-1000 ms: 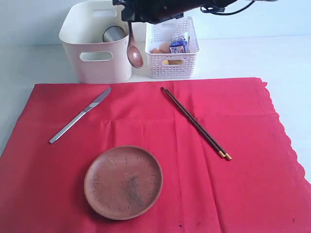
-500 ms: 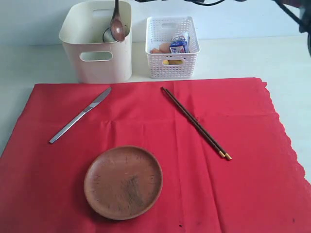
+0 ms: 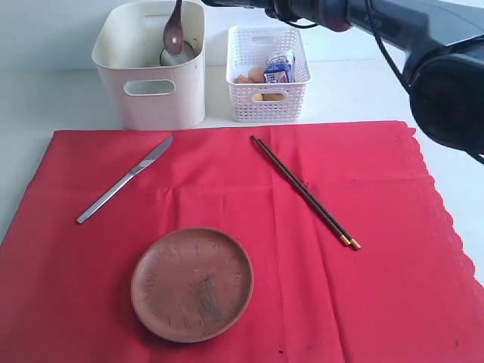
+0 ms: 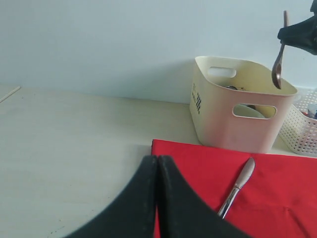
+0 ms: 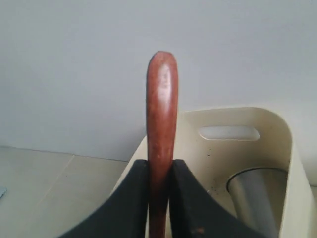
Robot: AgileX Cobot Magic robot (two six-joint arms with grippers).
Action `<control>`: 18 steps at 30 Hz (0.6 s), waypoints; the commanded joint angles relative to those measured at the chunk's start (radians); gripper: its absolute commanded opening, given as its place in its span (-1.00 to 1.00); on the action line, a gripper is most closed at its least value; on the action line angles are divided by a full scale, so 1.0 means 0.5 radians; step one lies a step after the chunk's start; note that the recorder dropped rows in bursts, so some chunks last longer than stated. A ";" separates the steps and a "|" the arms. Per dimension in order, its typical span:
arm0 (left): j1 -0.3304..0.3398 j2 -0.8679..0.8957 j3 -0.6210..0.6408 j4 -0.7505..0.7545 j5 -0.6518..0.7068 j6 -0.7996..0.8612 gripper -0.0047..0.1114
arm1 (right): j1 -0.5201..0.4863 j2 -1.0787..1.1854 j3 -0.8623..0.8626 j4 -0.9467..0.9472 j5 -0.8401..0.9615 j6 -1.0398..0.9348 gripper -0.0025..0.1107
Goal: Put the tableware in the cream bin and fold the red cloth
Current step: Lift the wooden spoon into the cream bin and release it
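My right gripper (image 5: 160, 166) is shut on the handle of the brown wooden spoon (image 5: 161, 109). The spoon's bowl (image 3: 174, 34) hangs inside the mouth of the cream bin (image 3: 149, 106), just above the steel cup (image 3: 179, 54) in it. On the red cloth (image 3: 378, 287) lie the silver knife (image 3: 125, 180), the dark chopsticks (image 3: 305, 191) and the round brown plate (image 3: 192, 283). My left gripper (image 4: 157, 161) is shut on nothing, held well above the table, pointing nearly level, short of the cloth; the exterior view does not show it.
A white lattice basket (image 3: 268, 94) with a milk carton (image 3: 279, 66) and food stands right of the bin. My right arm (image 3: 446, 83) crosses the top right of the exterior view. Pale table (image 3: 45, 98) surrounds the cloth.
The right gripper carried the spoon leftward, from the gap between bin and basket to over the bin, and its bowl now hangs inside the bin's mouth. The left gripper's earlier state is not shown.
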 commanded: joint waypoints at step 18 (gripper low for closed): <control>0.002 -0.014 0.000 -0.016 0.002 0.000 -0.87 | 0.169 0.140 -0.068 0.140 -0.389 -0.178 -0.60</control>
